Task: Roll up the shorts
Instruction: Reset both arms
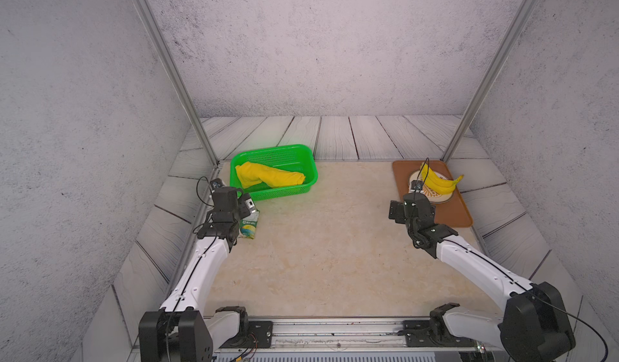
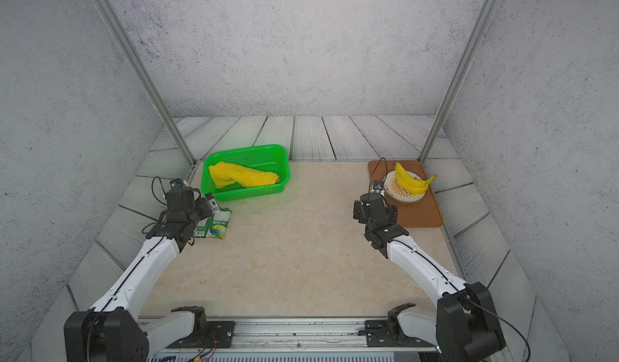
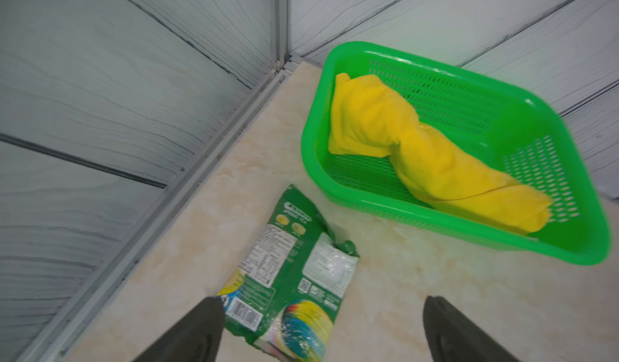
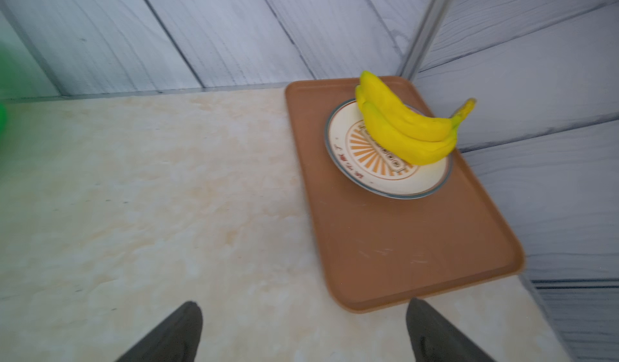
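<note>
The shorts (image 1: 269,176) lay as a loose, twisted roll inside the green basket (image 1: 281,192) at the worktop's (image 1: 335,243) far left; the left pincer (image 3: 321,306) hung spread and empty over a green packet (image 3: 294,276); the right pincer (image 4: 303,305), likewise spread and empty, hung near the brown tray (image 4: 385,259) bearing a plate (image 4: 338,142) of bananas (image 4: 402,125).
</note>
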### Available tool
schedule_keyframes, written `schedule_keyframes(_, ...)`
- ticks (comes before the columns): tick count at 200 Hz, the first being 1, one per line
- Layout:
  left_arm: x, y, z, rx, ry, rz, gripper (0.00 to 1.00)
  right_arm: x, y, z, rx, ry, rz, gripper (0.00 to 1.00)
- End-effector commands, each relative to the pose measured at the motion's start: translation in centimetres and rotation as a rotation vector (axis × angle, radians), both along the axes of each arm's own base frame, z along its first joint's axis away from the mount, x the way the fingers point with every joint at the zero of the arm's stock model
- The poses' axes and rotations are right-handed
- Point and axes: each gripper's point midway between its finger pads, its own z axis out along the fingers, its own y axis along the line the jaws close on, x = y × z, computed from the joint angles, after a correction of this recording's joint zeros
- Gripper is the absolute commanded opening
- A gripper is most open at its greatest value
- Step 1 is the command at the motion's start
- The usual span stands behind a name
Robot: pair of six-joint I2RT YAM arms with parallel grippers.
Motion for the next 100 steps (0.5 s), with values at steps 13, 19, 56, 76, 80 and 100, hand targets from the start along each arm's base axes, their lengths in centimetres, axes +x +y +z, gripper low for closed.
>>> schedule_keyframes(13, 1.1, 2.8, -0.6, 0.208, -0.071, 0.083, 0.98, -0.1, -6.2, 0.0, -0.194, -0.085, -0.214, 0.99)
schedule_keyframes(19, 1.5, 2.8, -1.3, 0.204, -0.047, 0.082, 0.98, -0.1, -6.8, -0.9, -0.189, -0.076, -0.227, 0.99)
schedule_keyframes(56, 3.5, 1.7, -4.3, 0.237, -0.071, 0.000, 0.98, 0.2, -7.6, -4.0, -0.186, -0.121, -0.197, 0.99)
schedule_keyframes(76, 3.7, 1.2, -5.3, 0.248, -0.131, -0.031, 0.98, 0.9, -7.0, -3.9, -0.121, -0.181, -0.120, 0.99)
schedule_keyframes(80, 3.6, 1.2, -5.7, 0.246, -0.126, -0.032, 0.98, 1.0, -7.1, -4.0, -0.093, -0.185, -0.114, 0.99)
schedule_keyframes(100, 4.3, 0.0, -6.7, 0.249, -0.178, -0.107, 0.99, 1.7, -7.0, -5.5, -0.016, -0.194, -0.065, 0.99)
